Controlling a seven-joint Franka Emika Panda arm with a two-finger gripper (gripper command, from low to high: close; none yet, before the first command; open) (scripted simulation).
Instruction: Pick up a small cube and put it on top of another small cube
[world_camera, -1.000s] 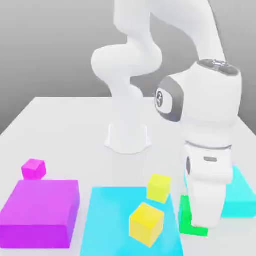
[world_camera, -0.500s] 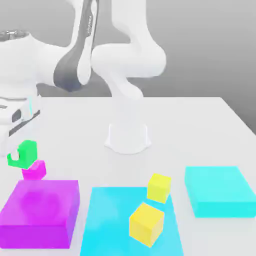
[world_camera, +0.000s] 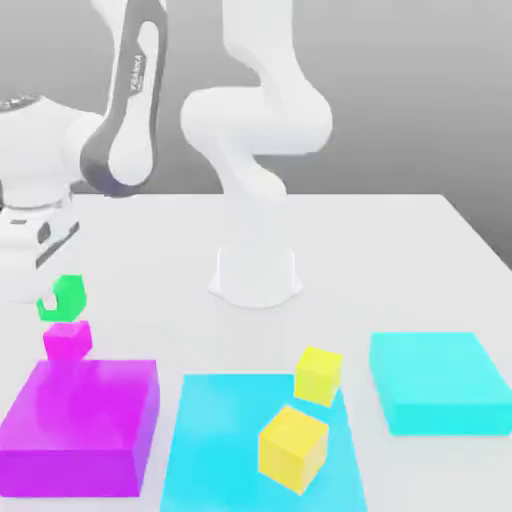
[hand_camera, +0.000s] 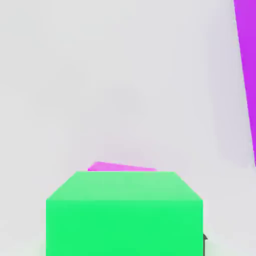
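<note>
The small bright green cube (world_camera: 64, 297) hangs in my gripper (world_camera: 57, 301), which is shut on it at the exterior view's left. Directly below it sits the small magenta-pink cube (world_camera: 68, 341) on the white table; I cannot tell whether the two touch. In the hand view the green cube (hand_camera: 125, 212) fills the foreground. Behind it only a thin strip of the pink cube (hand_camera: 122, 167) shows.
A large flat magenta block (world_camera: 80, 425) lies just in front of the pink cube and also appears in the hand view (hand_camera: 246, 75). Two yellow cubes (world_camera: 318, 375) (world_camera: 293, 447) rest on a cyan mat (world_camera: 215, 450). A cyan block (world_camera: 440, 382) is at the right, the robot base (world_camera: 255, 275) behind.
The arm carried the green cube from the exterior view's lower right across to the left. In the last half second the cube shifted slightly right, over the pink cube.
</note>
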